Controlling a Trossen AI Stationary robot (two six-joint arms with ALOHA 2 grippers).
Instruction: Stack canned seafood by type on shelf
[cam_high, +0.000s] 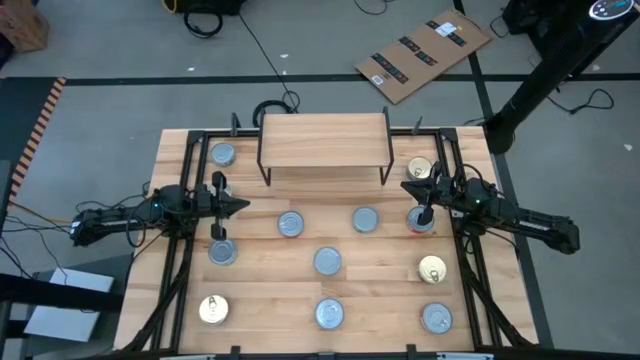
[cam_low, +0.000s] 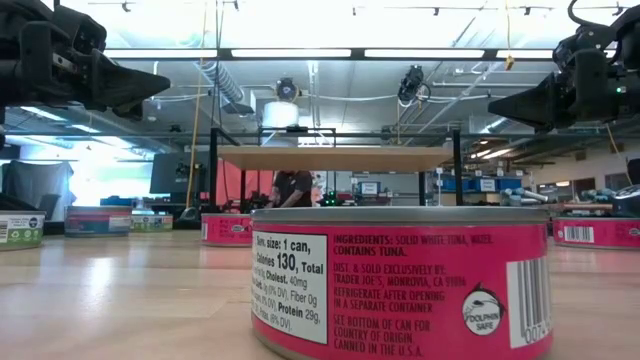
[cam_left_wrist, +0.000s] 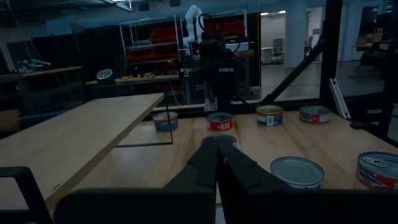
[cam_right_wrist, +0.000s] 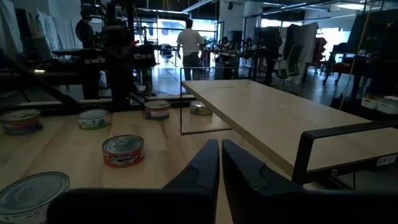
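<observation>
Our left gripper (cam_high: 240, 206) has its jaws clenched on nothing, and our right gripper (cam_high: 408, 187) is likewise pinched together and empty; both hang above the table (cam_high: 180, 160), facing each other across its middle. In each wrist view the two dark fingers meet at the tips with no tin between them.

Just beside the left gripper lies a silver tin (cam_high: 221, 252), and close under the right gripper sits a red-rimmed tin (cam_high: 421, 220) with a gold tin (cam_high: 421, 169) behind it. Further out we count the rest still scattered on the tabletop: silver tops at the middle (cam_high: 327, 261), the far left corner (cam_high: 222, 154) and the front (cam_high: 329, 314), a red-labelled one (cam_high: 290, 224) near centre, and gold ones at the front left (cam_high: 213, 310) and at the right (cam_high: 432, 270).

The shelf (cam_high: 324, 140) stands at the far edge between the arms, and its board looks bare from above.

We judge the job not yet begun: no tin is stacked, none is sorted, and every tin is left to lift.
</observation>
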